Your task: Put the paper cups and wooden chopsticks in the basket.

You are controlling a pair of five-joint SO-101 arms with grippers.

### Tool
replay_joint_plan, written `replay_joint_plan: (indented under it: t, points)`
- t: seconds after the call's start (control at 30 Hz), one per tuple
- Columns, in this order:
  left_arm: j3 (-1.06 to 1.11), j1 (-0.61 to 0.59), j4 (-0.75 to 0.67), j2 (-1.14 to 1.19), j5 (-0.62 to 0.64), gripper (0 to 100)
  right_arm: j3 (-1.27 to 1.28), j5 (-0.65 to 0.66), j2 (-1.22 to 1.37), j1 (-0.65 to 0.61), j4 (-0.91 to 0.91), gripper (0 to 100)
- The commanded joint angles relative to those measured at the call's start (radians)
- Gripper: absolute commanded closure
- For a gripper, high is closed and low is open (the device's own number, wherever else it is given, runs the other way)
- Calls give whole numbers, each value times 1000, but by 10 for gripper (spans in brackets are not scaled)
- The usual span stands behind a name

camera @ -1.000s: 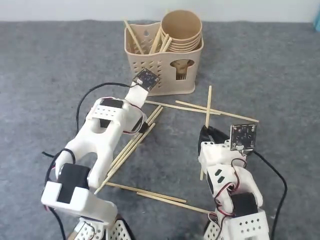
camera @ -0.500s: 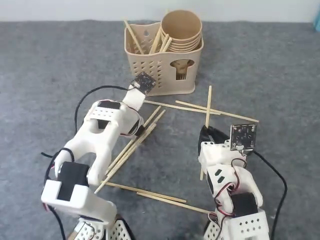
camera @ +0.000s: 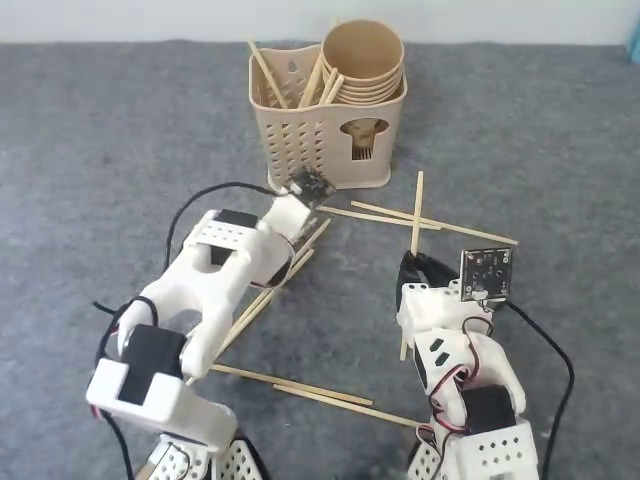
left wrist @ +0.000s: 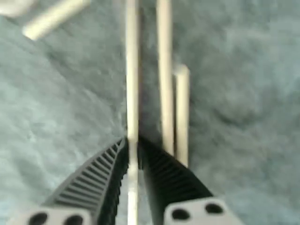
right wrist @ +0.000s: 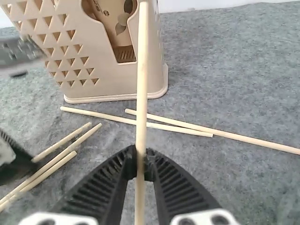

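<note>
- the left gripper (left wrist: pixel 132 140) is low over the grey mat (camera: pixel 560 150), just near of the basket (camera: pixel 310 150). its jaws are narrow, pinched on a chopstick (left wrist: pixel 132 89).
- two neighbour sticks (left wrist: pixel 164 70) lie right beside that chopstick. whether they touch it cannot be told.
- the right gripper (right wrist: pixel 140 154) sits right of centre. its jaws are narrow too, clamped on a second chopstick (right wrist: pixel 141 70) that points far, toward the basket's right side.
- the cups (camera: pixel 363 60) are stacked in the basket's right compartment. a few basket sticks (camera: pixel 265 70) lean in its left compartment.
- a long pair (camera: pixel 400 218) lies on the mat between the basket and the right gripper. the second chopstick runs across it.
- a bundle (camera: pixel 255 300) lies slanted along the right flank of the left arm (camera: pixel 200 290).
- a near pair (camera: pixel 300 388) lies between the two arm bases, well apart from the basket.
- in the high view the left arm covers its own gripper and the near end of the bundle.
- the near end of the second chopstick pokes out just left of the right arm (camera: pixel 450 350).
- in the right wrist view the basket's top is cut off, so its contents are hard to make out there.
</note>
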Motion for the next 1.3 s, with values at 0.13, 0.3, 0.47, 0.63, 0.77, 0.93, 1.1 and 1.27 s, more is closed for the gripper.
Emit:
replay_joint_plan:
  t: [0.13, 0.3, 0.47, 0.63, 0.77, 0.93, 1.1, 1.27]
  points:
    - [-13, 81, 117, -20, 0, 990, 3, -6, -18, 15, -16, 991]
    - [-101, 81, 215, -135, 2, 990, 5, -6, -18, 15, -16, 991]
    - [-142, 84, 305, -420, 2, 989, 5, -6, -18, 15, -16, 991]
    - [-139, 75, 298, -730, 2, 989, 5, -6, -18, 15, -16, 991]
    - [-136, 74, 199, -924, 5, 988, 5, -6, -18, 15, -16, 991]
    - [-82, 74, -69, -1036, 170, 988, 5, -6, -18, 15, -16, 991]
    - [12, 66, -479, -1037, 460, 988, 8, -6, -18, 15, -16, 991]
    - [130, 68, -944, -980, 694, 988, 9, -6, -18, 15, -16, 991]
